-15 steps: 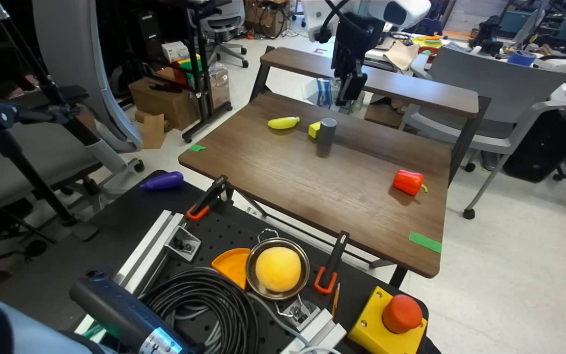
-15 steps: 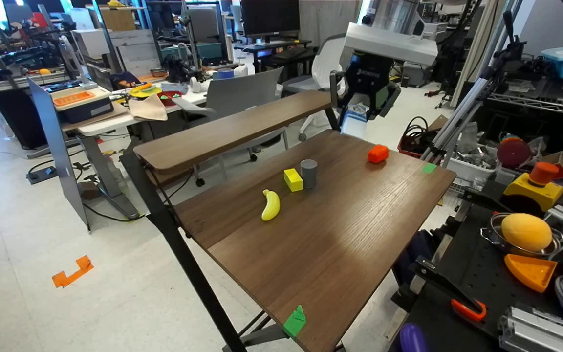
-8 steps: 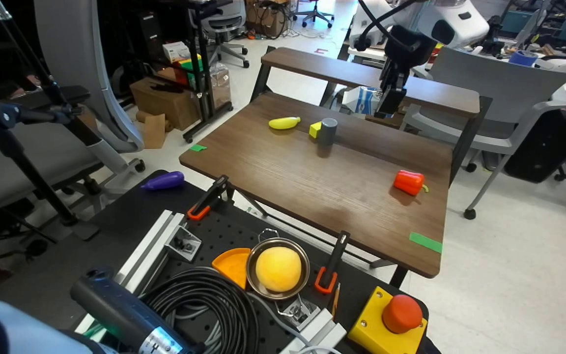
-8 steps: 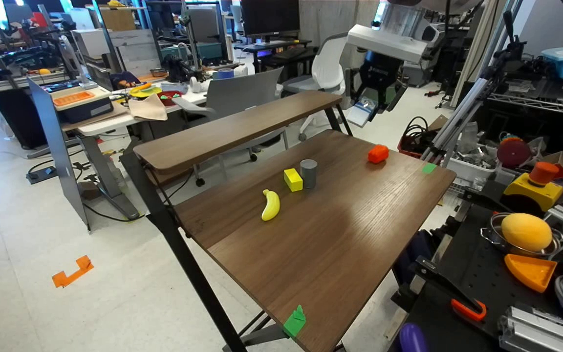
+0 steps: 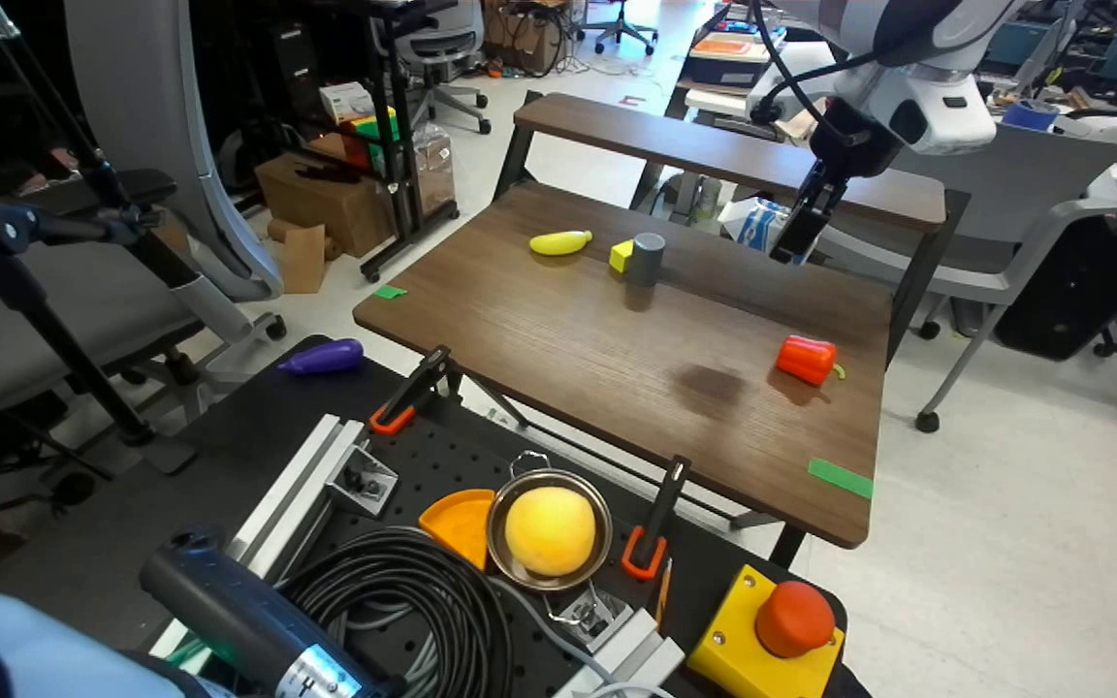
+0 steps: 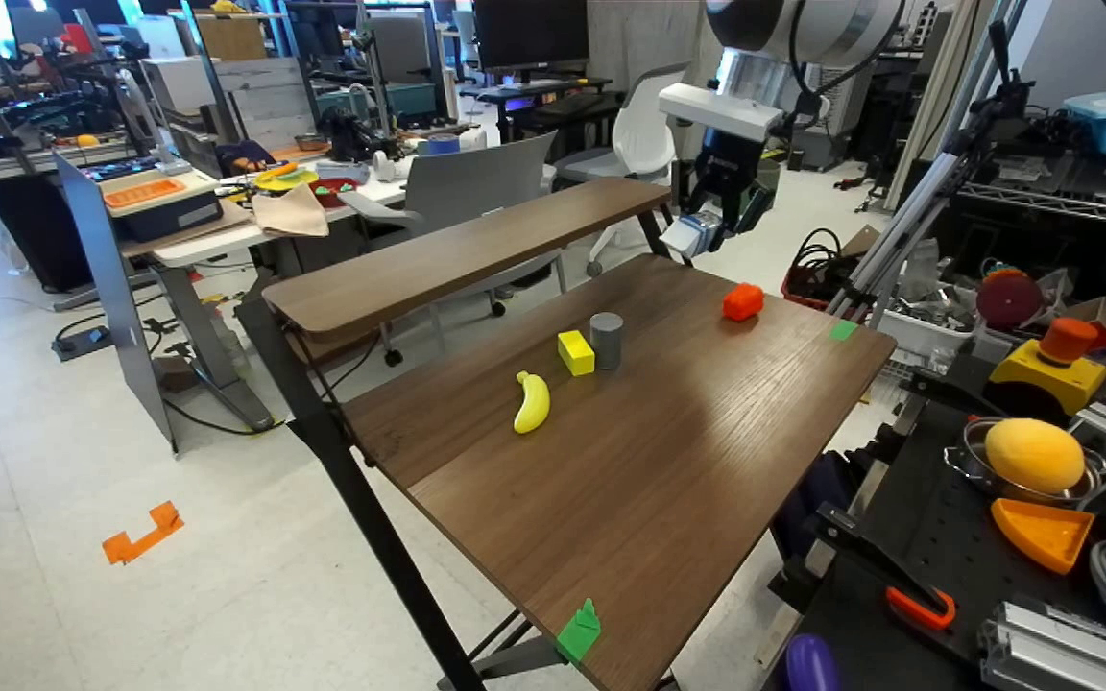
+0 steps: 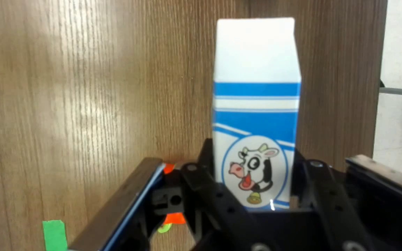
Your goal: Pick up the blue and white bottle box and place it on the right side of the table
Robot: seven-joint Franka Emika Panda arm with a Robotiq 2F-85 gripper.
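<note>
The blue and white bottle box (image 7: pixel 257 104), a carton with a cow picture, is held between the fingers of my gripper (image 7: pixel 253 162). It shows small and tilted in both exterior views (image 5: pixel 757 224) (image 6: pixel 692 233). My gripper (image 5: pixel 796 242) is shut on its lower part, which the fingers partly hide. The gripper (image 6: pixel 721 223) holds it in the air above the brown table (image 5: pixel 558 325), apart from the top, towards the end with the red pepper (image 5: pixel 806 360). In the wrist view the table (image 7: pixel 117 104) lies beneath the box.
A yellow banana (image 6: pixel 533 403), a yellow block (image 6: pixel 576 353) and a grey cylinder (image 6: pixel 607 340) stand on the table. A raised shelf (image 5: pixel 636 131) runs along its long edge. The pepper (image 7: pixel 175 218) shows partly behind my gripper. Green tape (image 5: pixel 840 478) marks a corner.
My gripper has carried the box along the table towards the pepper end and come lower in the last second. The box has turned with my gripper. The table objects have not moved.
</note>
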